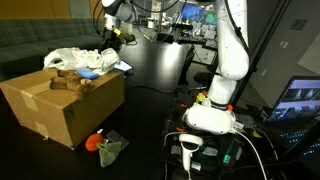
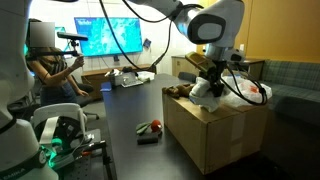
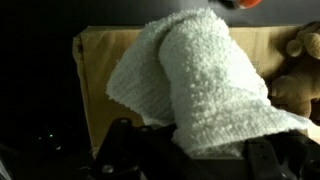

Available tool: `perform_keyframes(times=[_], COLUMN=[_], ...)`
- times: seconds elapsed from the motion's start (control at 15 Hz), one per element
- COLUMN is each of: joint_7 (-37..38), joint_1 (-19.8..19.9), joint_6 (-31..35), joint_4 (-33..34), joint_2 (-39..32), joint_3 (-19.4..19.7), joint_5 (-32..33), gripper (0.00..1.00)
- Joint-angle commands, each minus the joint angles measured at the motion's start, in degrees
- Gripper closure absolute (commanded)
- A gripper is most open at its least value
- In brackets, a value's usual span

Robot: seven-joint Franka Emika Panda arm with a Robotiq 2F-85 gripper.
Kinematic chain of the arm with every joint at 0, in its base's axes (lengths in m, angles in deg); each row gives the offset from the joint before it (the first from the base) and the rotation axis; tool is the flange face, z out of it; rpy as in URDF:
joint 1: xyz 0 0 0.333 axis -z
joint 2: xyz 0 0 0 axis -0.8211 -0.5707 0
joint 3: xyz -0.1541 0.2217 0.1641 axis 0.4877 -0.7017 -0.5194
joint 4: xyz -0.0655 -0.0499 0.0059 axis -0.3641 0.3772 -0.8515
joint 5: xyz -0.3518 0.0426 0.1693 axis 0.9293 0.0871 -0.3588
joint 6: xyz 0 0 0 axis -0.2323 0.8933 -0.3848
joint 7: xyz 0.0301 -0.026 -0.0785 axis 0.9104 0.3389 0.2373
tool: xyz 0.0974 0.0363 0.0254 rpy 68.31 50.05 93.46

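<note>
In the wrist view a thick white towel [image 3: 195, 85] fills the middle, and my gripper [image 3: 195, 152] is shut on its near end. The towel hangs over a closed cardboard box [image 3: 92, 80]. A brown plush toy [image 3: 298, 75] lies on the box to the right of the towel. In an exterior view the gripper [image 2: 207, 68] hovers just above the box [image 2: 215, 135] with the towel [image 2: 208, 92] draped under it. From the opposite side the gripper [image 1: 120, 32] shows above and behind the box [image 1: 60, 105].
A crumpled white plastic bag [image 2: 250, 92] rests on the box's far side. A small orange and green object [image 1: 105, 143] lies on the dark table [image 2: 130, 115] beside the box. A person sits near a monitor [image 2: 110, 35].
</note>
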Motion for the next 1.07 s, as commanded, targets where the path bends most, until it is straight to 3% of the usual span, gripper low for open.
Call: perform_keyframes(times=[0.0,0.27,0.33,0.47,0.53,1.0], joint_7=[5.6,10.0,11.1,12.4,12.8,13.6], joint_1=[-1.5,-3.2,-3.6,-4.1,-4.2,-4.0], joint_6=[0.6,0.1,0.1,0.1,-0.1,0.0], joint_4=[4.7,7.5,7.9,8.2,8.2,5.4], joint_2=[-3.5,-6.2,-6.6,-6.8,-6.7,-3.9], joint_3=[0.2,0.0,0.1,0.1,0.1,0.8], joint_5=[-0.9,0.0,0.2,0.2,0.3,0.7], gripper=[1.0,0.98,0.74,0.71,0.65,0.12])
